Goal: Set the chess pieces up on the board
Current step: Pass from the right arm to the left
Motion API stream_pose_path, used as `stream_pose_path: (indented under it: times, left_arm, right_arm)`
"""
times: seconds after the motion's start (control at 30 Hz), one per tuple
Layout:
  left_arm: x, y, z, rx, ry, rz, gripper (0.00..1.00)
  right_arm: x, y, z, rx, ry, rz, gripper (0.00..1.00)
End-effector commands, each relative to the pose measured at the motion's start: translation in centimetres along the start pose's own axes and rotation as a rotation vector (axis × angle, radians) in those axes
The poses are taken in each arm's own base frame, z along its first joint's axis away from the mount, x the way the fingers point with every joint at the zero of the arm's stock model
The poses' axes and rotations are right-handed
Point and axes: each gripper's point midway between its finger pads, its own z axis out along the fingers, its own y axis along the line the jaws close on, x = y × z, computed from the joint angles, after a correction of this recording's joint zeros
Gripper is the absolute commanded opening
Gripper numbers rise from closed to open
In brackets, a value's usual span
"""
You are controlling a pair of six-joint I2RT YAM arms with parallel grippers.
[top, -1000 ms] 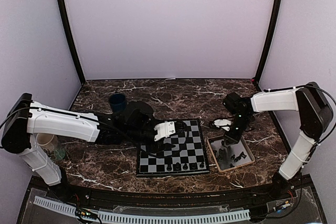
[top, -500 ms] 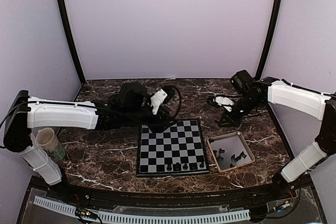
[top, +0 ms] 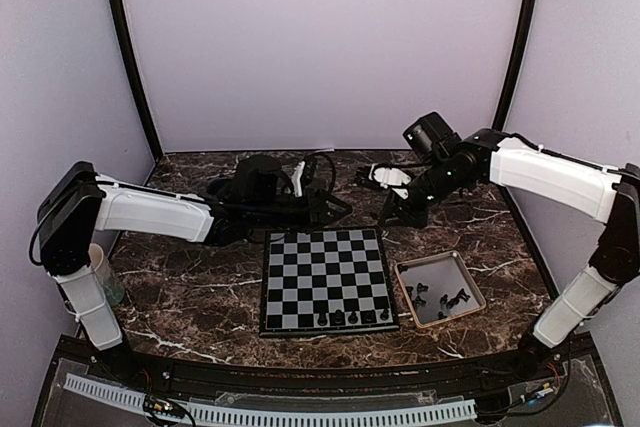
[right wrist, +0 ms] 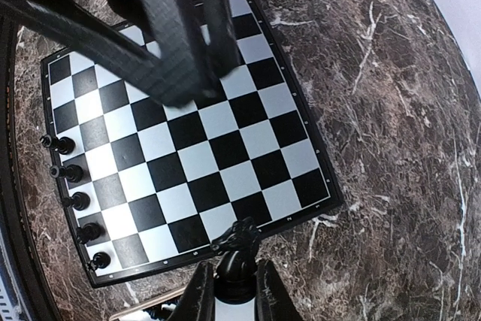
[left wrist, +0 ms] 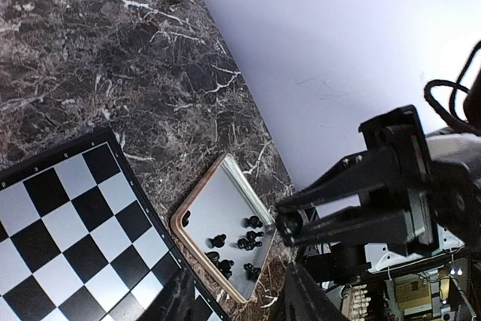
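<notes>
Within barely parted right hand (right wrist: 233,282), knight (right wrist: 237,239)

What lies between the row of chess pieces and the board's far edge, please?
Only bare squares: the top view shows the chess pieces standing along the near edge of the board, with every rank beyond them empty.

Tan-rimmed tray (left wrist: 214,201) of dark chess pieces (left wrist: 248,240) just beside the board (left wrist: 68,223)

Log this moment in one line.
left gripper: open, empty | right gripper: shut on chess piece, raised near board | placed pieces: five, near row | tray: holds loose pieces
</notes>
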Motion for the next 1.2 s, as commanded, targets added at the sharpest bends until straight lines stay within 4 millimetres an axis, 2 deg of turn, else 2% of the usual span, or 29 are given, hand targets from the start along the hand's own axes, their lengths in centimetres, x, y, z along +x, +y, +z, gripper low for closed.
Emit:
stream_pose_path:
  times: [0.0, 0.13, 0.17, 0.27, 0.7, 1.0, 1.17]
  left_arm:
    - [-0.3, -2.6, 1.0, 0.153, 0.017, -0.102, 0.43]
    - [0.3, -2.5, 1.8, 0.188, 0.047, -0.144, 0.42]
    - [0.3, -2.5, 2.0, 0.191, 0.053, -0.15, 0.41]
    - [0.4, -2.1, 2.2, 0.175, 0.054, -0.166, 0.38]
    - [0.9, -2.1, 2.8, 0.199, 0.083, -0.2, 0.33]
    - [1.2, -2.2, 3.0, 0.221, 0.103, -0.204, 0.19]
    - [1.6, -2.2, 3.2, 0.239, 0.117, -0.218, 0.16]
  right_arm:
    - [-1.2, 0.6, 1.1, 0.019, 0.015, -0.064, 0.16]
    - [-2.0, 1.4, 1.2, 0.032, 0.012, -0.096, 0.16]
    - [-1.8, 1.5, 2.1, 0.021, 0.031, -0.095, 0.16]
    - [-2.0, 1.6, 2.4, 0.02, 0.035, -0.098, 0.16]
    - [-2.9, 1.1, 2.8, 0.051, 0.037, -0.111, 0.16]
    - [-3.2, 1.0, 3.0, 0.054, 0.034, -0.105, 0.16]
    - [-3.3, 1.1, 3.1, 0.053, 0.035, -0.109, 0.16]
